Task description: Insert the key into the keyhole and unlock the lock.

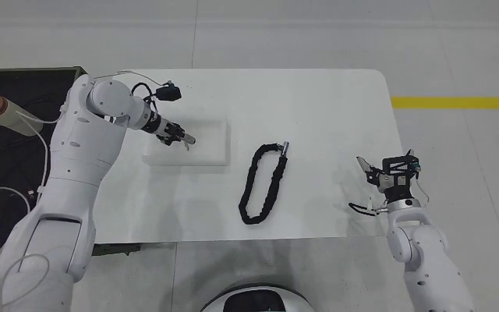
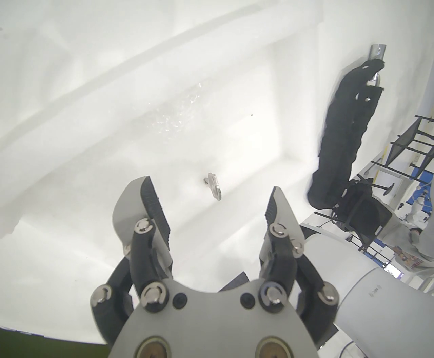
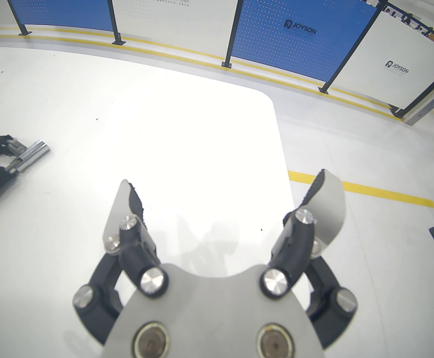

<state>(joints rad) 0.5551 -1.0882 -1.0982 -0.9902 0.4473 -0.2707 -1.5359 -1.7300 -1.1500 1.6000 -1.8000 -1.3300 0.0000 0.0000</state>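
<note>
Left fingers (image 2: 154, 203): spread open above the key (image 2: 213, 185); best lowered squarely before pinching.
Right fingers (image 3: 134, 203): spread open, at the tabletop's (image 1: 327, 109) three o'clock.

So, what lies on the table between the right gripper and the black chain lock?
Nothing: in the top view the white table is bare between the right gripper and the chain lock.

Brand logos (image 3: 300, 28) on barrier panels (image 3: 271, 47)
</note>
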